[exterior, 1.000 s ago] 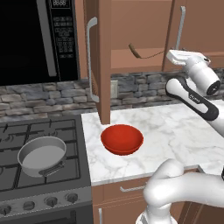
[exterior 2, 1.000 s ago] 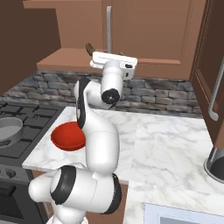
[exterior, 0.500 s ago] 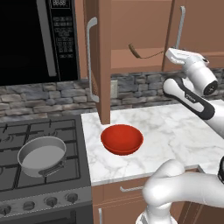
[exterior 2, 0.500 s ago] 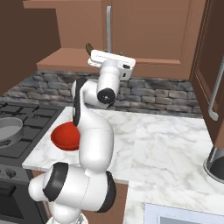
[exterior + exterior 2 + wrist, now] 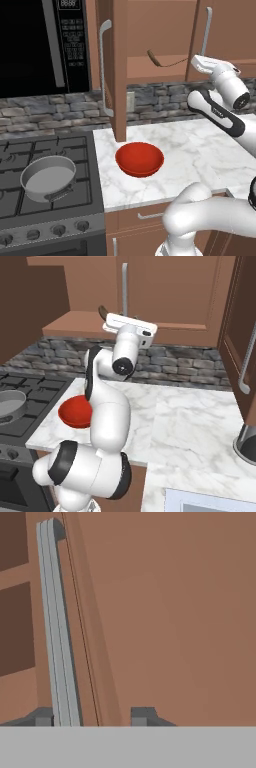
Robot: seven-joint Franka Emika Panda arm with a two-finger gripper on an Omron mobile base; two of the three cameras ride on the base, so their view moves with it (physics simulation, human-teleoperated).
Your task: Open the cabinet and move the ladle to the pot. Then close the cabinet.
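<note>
Left door of the cabinet [image 5: 117, 70] swung open, edge-on toward the base; right door shut, its vertical bar handle [image 5: 206, 30] just above the gripper [image 5: 197, 63].

Ladle [image 5: 161, 61] lies on the cabinet's lower shelf, grip end toward the open door, thin shaft running along the shelf toward the gripper. Long axis roughly parallel to the shelf front. From the fingers [image 5: 141, 716] it lies to the side, toward the open door, seemingly a little deeper in. Judgement: the coming move turns on sliding sideways along that axis onto the handle.

Fingers parted in the hand view, the bar handle between them; left tip sits just beside the bar handle [image 5: 56, 627], not clasping it.

Pot [image 5: 48, 178] on the stove, well apart from the cabinet, below the microwave [image 5: 45, 45]. Red bowl [image 5: 139, 158] on the table between.

Left base view shows the ladle's grip and shaft. Right base view shows the grip [image 5: 104, 310] peeking past the wrist. Hand view gives door panel and handle, no ladle.
</note>
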